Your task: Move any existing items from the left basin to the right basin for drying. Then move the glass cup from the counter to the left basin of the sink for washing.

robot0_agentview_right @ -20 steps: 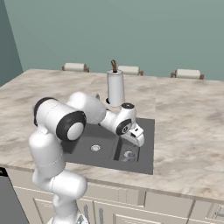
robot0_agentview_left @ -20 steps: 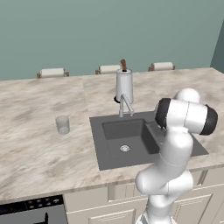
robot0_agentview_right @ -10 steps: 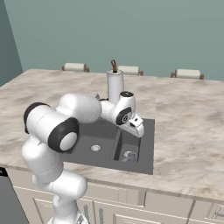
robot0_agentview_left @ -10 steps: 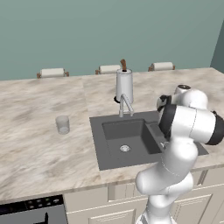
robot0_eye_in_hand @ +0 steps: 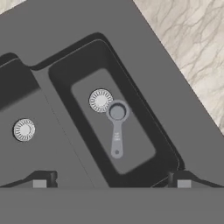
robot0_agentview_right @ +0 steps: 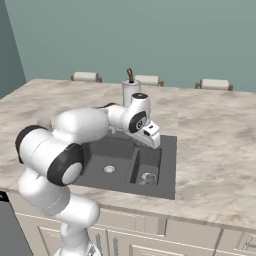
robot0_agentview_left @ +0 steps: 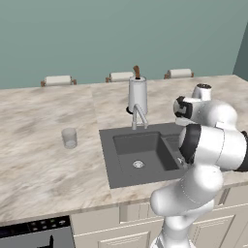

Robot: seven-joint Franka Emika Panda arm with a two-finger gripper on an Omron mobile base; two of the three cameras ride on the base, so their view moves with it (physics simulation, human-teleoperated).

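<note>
The white arm is bending low across the sink [robot0_agentview_right: 170,165], wrist turned down, its gripper [robot0_agentview_right: 151,135] hovering over the right basin [robot0_eye_in_hand: 114,127] with jaws spread wide and holding nothing. The marbled counter [robot0_agentview_left: 43,160] is stretching out around the sink, a teal wall behind. The small grey item [robot0_eye_in_hand: 117,127] is lying in the right basin beside its drain — the glass cup [robot0_agentview_left: 69,137] is standing on the counter, well left of the left basin [robot0_agentview_left: 140,155].
</note>
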